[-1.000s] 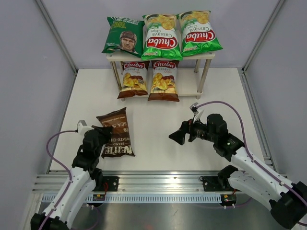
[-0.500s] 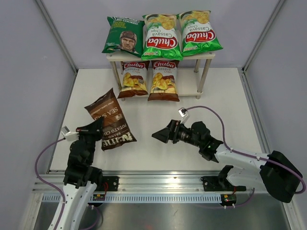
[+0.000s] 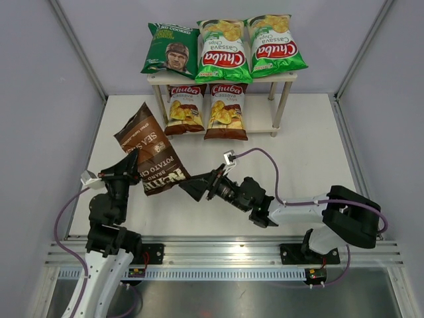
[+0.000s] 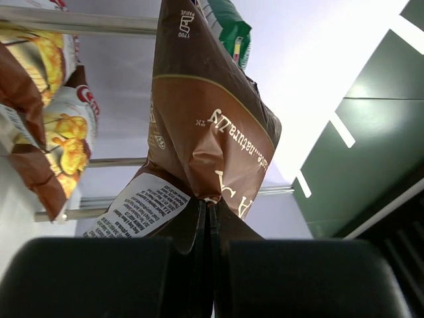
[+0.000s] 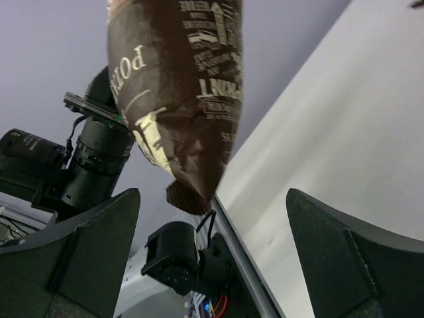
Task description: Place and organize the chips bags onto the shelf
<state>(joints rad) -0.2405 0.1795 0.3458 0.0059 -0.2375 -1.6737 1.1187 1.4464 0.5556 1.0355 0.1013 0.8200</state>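
**A:** Where is the Kettle bag [image 3: 151, 156] sitting right now?

**B:** It is not sitting. It is hanging tilted above the table [image 3: 298, 152], at about seven o'clock from the shelf [image 3: 260, 126].

**A:** What is holding it?

**B:** The left gripper [image 3: 134, 174] is clenching the bag's seam at the middle of its long nine o'clock side. In the left wrist view the bag is standing up out of the pressed-together fingers [image 4: 199, 228].

**A:** And the right gripper [image 3: 191, 188]?

**B:** It is standing spread wide and grasping nothing. It is pointing at the bag from the four o'clock side, just beside it. I cannot tell whether it is touching.

**A:** What is lying on the shelf?

**B:** On the top board, the dark green bag [image 3: 171, 50] is lying at the nine o'clock end. A bright green Chuba bag [image 3: 223, 50] is lying in the middle, and a second bright green Chuba bag [image 3: 274, 45] at the three o'clock end. On the lower board, a brown-and-white Chuba bag [image 3: 184, 109] is lying at the nine o'clock end, with a second brown-and-white Chuba bag [image 3: 225, 111] just beside it in the middle.
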